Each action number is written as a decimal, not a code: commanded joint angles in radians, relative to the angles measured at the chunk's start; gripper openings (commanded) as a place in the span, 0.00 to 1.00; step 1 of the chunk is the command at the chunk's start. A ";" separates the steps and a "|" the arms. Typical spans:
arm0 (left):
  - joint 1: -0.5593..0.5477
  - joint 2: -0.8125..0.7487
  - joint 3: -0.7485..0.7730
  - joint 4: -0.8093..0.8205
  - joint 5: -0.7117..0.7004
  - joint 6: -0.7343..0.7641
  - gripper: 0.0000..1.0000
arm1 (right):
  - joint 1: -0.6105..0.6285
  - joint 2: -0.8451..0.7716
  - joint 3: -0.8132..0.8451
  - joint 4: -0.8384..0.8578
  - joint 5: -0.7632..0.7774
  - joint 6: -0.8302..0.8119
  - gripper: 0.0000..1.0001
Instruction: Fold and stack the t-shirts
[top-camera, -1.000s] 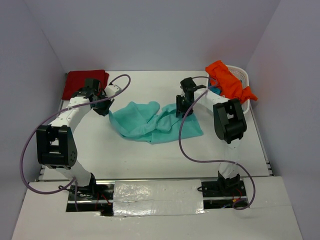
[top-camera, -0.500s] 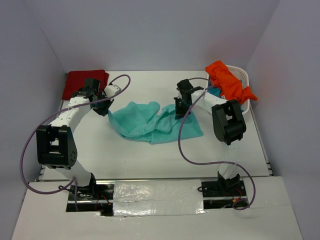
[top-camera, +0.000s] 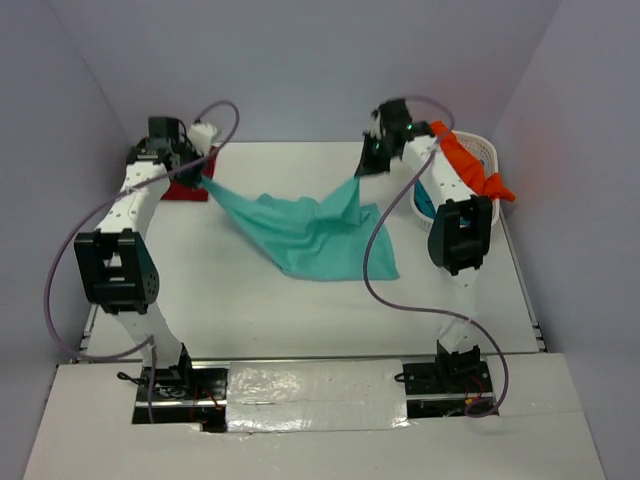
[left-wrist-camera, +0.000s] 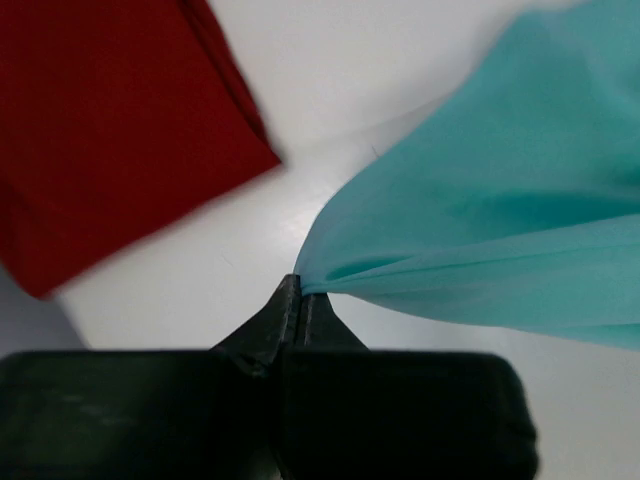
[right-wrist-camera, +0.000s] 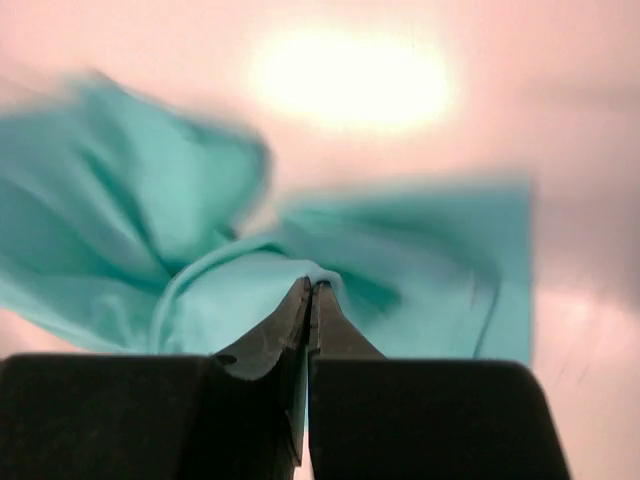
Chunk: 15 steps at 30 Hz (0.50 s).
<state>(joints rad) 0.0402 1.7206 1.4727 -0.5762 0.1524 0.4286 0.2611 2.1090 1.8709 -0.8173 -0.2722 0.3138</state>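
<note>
A mint-aqua t-shirt (top-camera: 310, 228) hangs stretched between both arms above the table, its lower part resting on the surface. My left gripper (top-camera: 205, 178) is shut on its left corner; the wrist view shows the cloth (left-wrist-camera: 480, 240) pinched at the tips of that gripper (left-wrist-camera: 298, 288). My right gripper (top-camera: 362, 170) is shut on a fold at the shirt's right side, and the right wrist view has this gripper (right-wrist-camera: 312, 290) closed on the cloth (right-wrist-camera: 200, 300). A folded dark red t-shirt (top-camera: 180, 190) lies at the back left, also seen as red cloth (left-wrist-camera: 110, 130). An orange t-shirt (top-camera: 465, 165) drapes over the basket.
A white mesh basket (top-camera: 484, 155) stands at the back right, with a bit of teal-blue cloth (top-camera: 424, 200) showing at its side. Purple cables loop from both arms. Grey walls close in the table at the back and sides.
The right gripper closed on the mint-aqua shirt. Both arms rose and moved back and apart, lifting and stretching the shirt, which earlier lay crumpled on the table.
</note>
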 joint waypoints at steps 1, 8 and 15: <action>0.013 0.127 0.359 0.114 -0.001 -0.114 0.00 | -0.106 0.115 0.761 -0.156 -0.039 0.023 0.00; 0.081 0.234 0.795 0.185 0.039 -0.211 0.00 | -0.253 -0.356 0.253 0.288 -0.061 0.117 0.00; 0.081 0.013 0.454 0.286 0.093 -0.114 0.00 | -0.266 -0.476 0.086 0.199 -0.075 0.036 0.00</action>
<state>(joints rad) 0.1001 1.8069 2.0480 -0.3206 0.2390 0.2646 -0.0071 1.6409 2.1090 -0.5964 -0.3569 0.3962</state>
